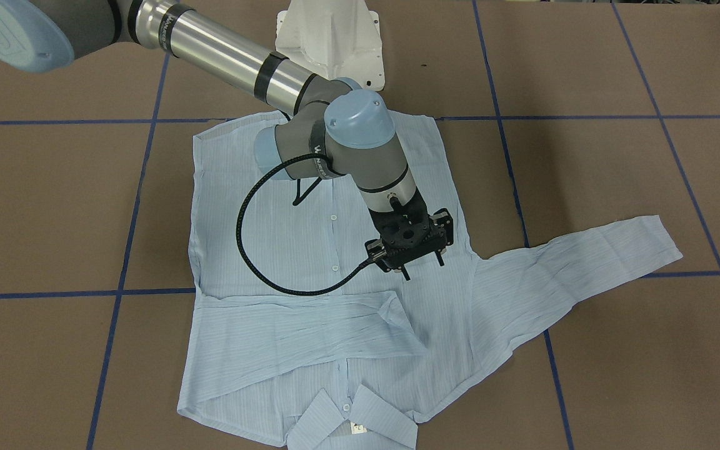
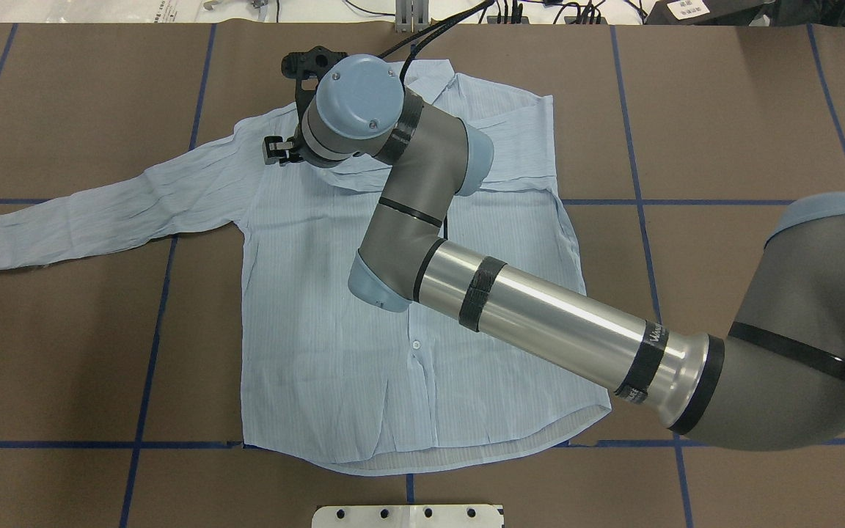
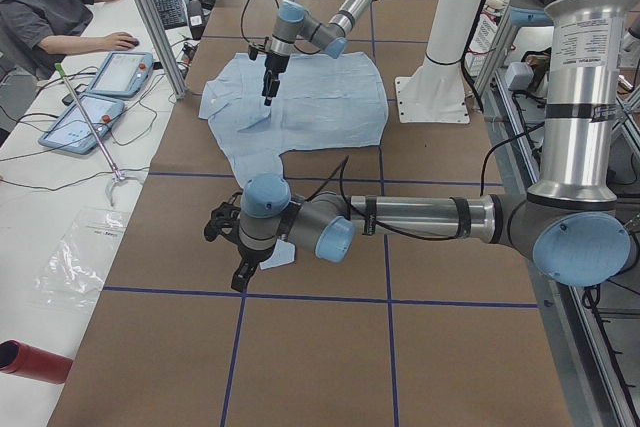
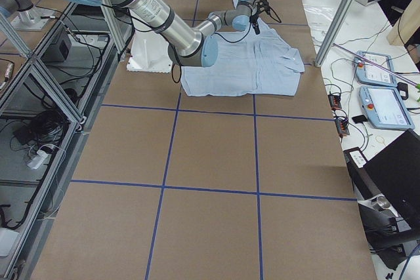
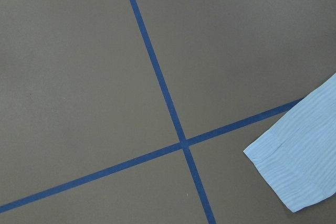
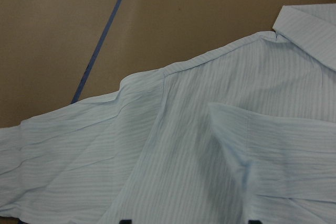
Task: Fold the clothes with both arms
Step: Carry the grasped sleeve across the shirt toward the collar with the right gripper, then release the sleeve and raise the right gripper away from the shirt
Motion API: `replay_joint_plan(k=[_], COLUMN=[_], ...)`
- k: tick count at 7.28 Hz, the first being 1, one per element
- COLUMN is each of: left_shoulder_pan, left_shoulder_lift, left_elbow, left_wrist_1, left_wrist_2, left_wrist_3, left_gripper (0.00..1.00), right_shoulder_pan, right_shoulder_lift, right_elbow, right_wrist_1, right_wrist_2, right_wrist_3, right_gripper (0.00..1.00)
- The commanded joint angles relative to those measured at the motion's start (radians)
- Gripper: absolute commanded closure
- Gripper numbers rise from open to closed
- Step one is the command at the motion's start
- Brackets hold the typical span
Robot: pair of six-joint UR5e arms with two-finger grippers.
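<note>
The shirt point(image 1: 254, 350) is pale blue with faint fine stripes and small white buttons point(image 1: 334, 217). The table point(image 1: 616, 187) is matte brown, crossed by a grid of dark-blue tape lines point(image 1: 585, 117). The right arm point(image 1: 229, 53) is grey and polished silver with black bands point(image 1: 269, 72) and light-blue joint caps point(image 1: 360, 119); the right gripper point(image 1: 424, 269) and the looping cable point(image 1: 246, 209) are black. The pedestal base point(image 1: 329, 37) is white.

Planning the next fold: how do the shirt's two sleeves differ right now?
The right-side sleeve is folded across the front of the shirt; the left-side sleeve lies stretched out sideways. The right-side sleeve rests on the shirt; the left-side sleeve lies on the table, across blue tape lines. Only the left-side sleeve lies flat; both are of the same pale-blue striped cloth.
</note>
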Motion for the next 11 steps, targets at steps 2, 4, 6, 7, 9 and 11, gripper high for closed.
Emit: replay_joint_plan(k=[2,4,6,7,9,11], left_shoulder_pan=[0.020,0.148,0.234,0.289,0.447,0.538], left_shoulder_lift=[-0.011,0.004,0.070,0.114,0.148,0.148], left_elbow=[0.004,0.010,0.023,0.021,0.023,0.058], left_wrist_1=[-0.042,-0.245,-0.428,-0.517,-0.604,-0.602], left_wrist_2=[0.013,0.088,0.094,0.140,0.295,0.413], left_wrist_3=[-0.131,-0.480,-0.743,-0.856,-1.087,-1.150], left_gripper=[0.00,0.00,0.00,0.01,0.01,0.09], right_shoulder_pan=[0.023,0.118,0.218,0.276,0.361,0.384], right_shoulder_lift=[-0.021,-0.202,-0.322,-0.387,-0.473,-0.536], right_elbow=[0.018,0.274,0.442,0.542,0.677,0.705], right_wrist_1=[-0.076,-0.283,-0.430,-0.546,-0.740,-0.768], right_wrist_2=[-0.054,0.017,0.158,0.226,0.306,0.361], right_wrist_3=[-0.001,-0.042,-0.106,-0.219,-0.385,-0.457], right_gripper=[0.00,0.00,0.00,0.00,0.00,0.00])
